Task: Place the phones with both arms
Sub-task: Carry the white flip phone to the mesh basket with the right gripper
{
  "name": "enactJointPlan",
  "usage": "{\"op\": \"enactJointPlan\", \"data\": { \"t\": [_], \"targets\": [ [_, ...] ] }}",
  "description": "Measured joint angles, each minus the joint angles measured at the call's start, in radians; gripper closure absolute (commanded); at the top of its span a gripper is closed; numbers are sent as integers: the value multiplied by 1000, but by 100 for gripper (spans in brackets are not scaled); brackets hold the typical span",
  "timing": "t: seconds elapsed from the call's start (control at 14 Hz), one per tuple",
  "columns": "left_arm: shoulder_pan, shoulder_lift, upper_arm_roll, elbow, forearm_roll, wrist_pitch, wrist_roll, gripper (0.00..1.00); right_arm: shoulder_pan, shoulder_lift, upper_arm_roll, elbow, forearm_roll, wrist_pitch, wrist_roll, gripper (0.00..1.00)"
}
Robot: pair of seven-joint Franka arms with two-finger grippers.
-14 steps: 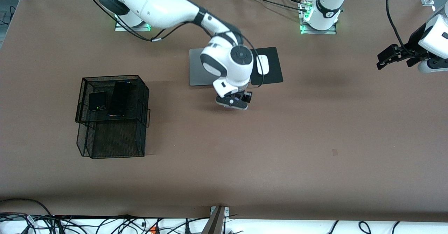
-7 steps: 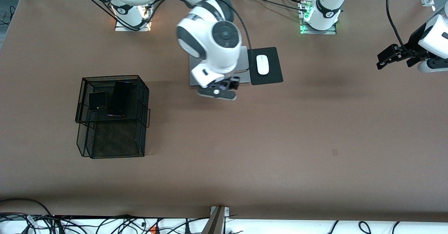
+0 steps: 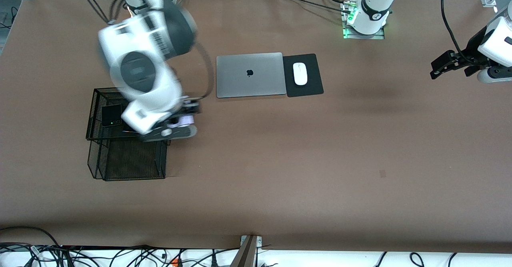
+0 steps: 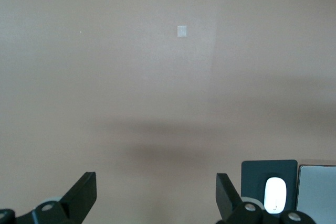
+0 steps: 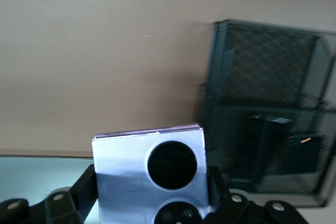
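My right gripper (image 3: 176, 126) is shut on the lavender-white phone (image 3: 185, 120), whose two round black lenses show at the bottom middle of the right wrist view (image 5: 149, 169). It hangs over the edge of the black mesh basket (image 3: 128, 167) on the side toward the laptop. The squarish black folded phone (image 3: 111, 115) lies in the basket's upper tray. My right arm covers most of the long black slab in the front view; it shows dimly in the tray in the right wrist view (image 5: 262, 142). My left gripper (image 3: 443, 65) waits open in the air at the left arm's end of the table, nothing between its fingers (image 4: 79, 199).
A closed silver laptop (image 3: 250, 75) lies mid-table toward the arms' bases. Beside it, a white mouse (image 3: 300, 74) rests on a black pad (image 3: 314, 88). The basket has a lower mesh compartment nearer the front camera. Cables run along the table's near edge.
My right arm has swung from in front of the laptop toward the basket, carrying the lavender phone. The laptop is uncovered now. The left arm has not moved.
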Motion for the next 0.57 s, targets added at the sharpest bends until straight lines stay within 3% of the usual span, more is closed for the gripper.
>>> {"op": "enactJointPlan", "data": {
  "t": [0.14,0.29,0.57],
  "targets": [
    [0,0,0,0,0,0,0,0,-11,-2,-179,-4,105,1,-212,100],
    [0,0,0,0,0,0,0,0,-27,4,-286,-20,163,24,-345,100],
    [0,0,0,0,0,-1,0,0,-68,82,-352,-43,241,180,-388,100]
  ]
}}
